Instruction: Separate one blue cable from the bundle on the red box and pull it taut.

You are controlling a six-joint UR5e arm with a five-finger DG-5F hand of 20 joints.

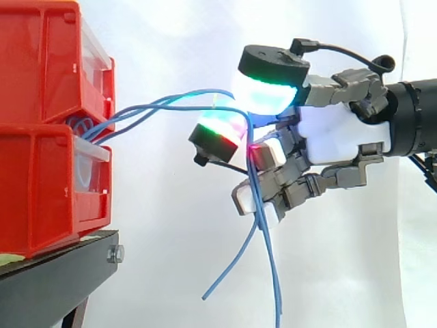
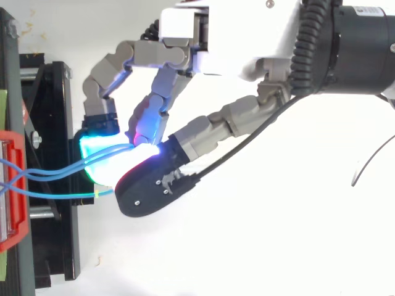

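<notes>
- Green, cyan and red glow on the pads of your fingers [image 1: 266,89], which are curled in and pinched on the blue cables [image 2: 62,196]. In the side view two pads meet on the strands well clear of the red bins [image 1: 41,184], level with the seam between the upper bin and the lower one.
- The lower fingers are folded in too, and the strands pass through their curl on the side of the hand [image 1: 334,133] that faces the red bins.
- More than one strand sits in the pinch. You cannot tell from either view whether a single cable has been parted from the others.
- Below the fingers three loose ends hang down. One curves back toward the red bins and the other two drop nearly straight, and all end lower than the floor of the lower bin.
- Between the fingers and the red bins the strands run in a shallow arch, not a straight line. In the top view two of them cross just outside the bins' front.
- The cables leave the front of the red bins at that seam.
- The red bins sit stacked on a black stand [image 1: 61,266], with the white curtain [image 1: 171,41] behind them.
- Your wrist comes in on the side of the hand away from the red bins.
</notes>
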